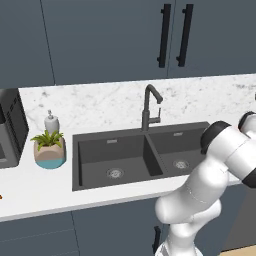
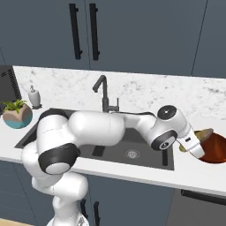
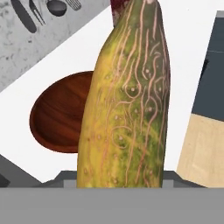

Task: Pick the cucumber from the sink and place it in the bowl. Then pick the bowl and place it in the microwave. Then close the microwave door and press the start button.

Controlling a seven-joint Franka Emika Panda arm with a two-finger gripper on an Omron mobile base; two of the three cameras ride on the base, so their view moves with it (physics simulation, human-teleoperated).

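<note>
My gripper [image 2: 199,140] is shut on the cucumber [image 3: 127,100], a yellow-green stick that rises up the middle of the hand view and hides the fingertips. In the right base view the cucumber [image 2: 204,133] pokes out of the hand, right above the near rim of the reddish-brown bowl [image 2: 217,149]. The bowl [image 3: 59,113] stands on the white counter to the right of the dark double-basin sink [image 2: 128,152], whose basins [image 1: 125,155] hold nothing. The microwave and its door are partly in view.
A dark gooseneck tap [image 1: 150,105] stands behind the sink. On the left counter are a potted plant [image 1: 49,148], a soap dispenser [image 1: 51,121] and the black boxy microwave [image 1: 10,127]. Utensils [image 3: 43,11] hang on the wall beyond the bowl.
</note>
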